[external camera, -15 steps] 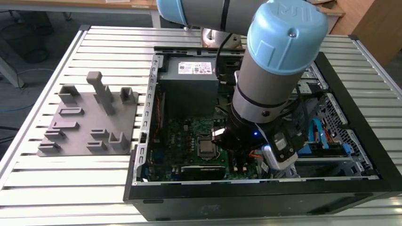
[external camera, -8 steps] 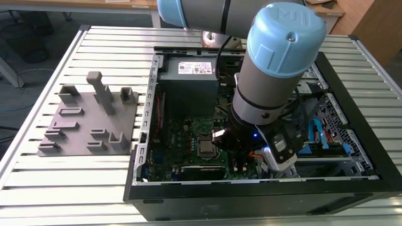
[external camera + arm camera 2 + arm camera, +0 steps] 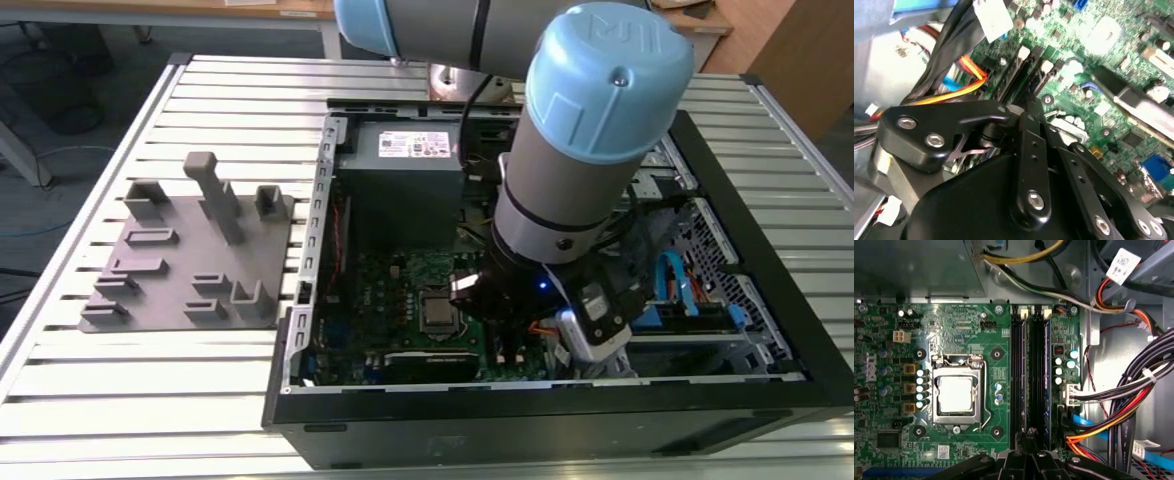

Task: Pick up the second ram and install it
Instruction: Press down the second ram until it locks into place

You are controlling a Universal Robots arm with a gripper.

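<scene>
Black linkage of the gripper (image 3: 1029, 436) lies closest in both wrist views, its tip (image 3: 1026, 112) down at the near end of the long black slot rails (image 3: 1016, 380). Whether it is clamped on anything or standing free I cannot tell. A thin dark strip runs from that tip along the rails. I take it for the second ram (image 3: 1033, 380), seen edge-on and standing in or just over a rail, though the frames do not settle this. Such a stick should be light and stiff but fragile. It wants holding by its two flat faces near the middle of its length, clear of the contact edge, and kept square to the rail, since a tilt could jam it. Beside the rails lies the green motherboard (image 3: 979, 340) with its square silver socket (image 3: 955, 395), a hard, crowded surface with little room to either side. Bundled cables (image 3: 1134, 405) in black, red, orange and yellow crowd the other flank and could snag the wrist. In the exterior view the arm (image 3: 587, 150) reaches down into the open computer case (image 3: 561, 420), which rests on a slatted metal table (image 3: 160, 400). A grey parts fixture (image 3: 187, 250) sits just beside the case, on the exterior view's left. Farther off is a wooden desk (image 3: 200, 8).
</scene>
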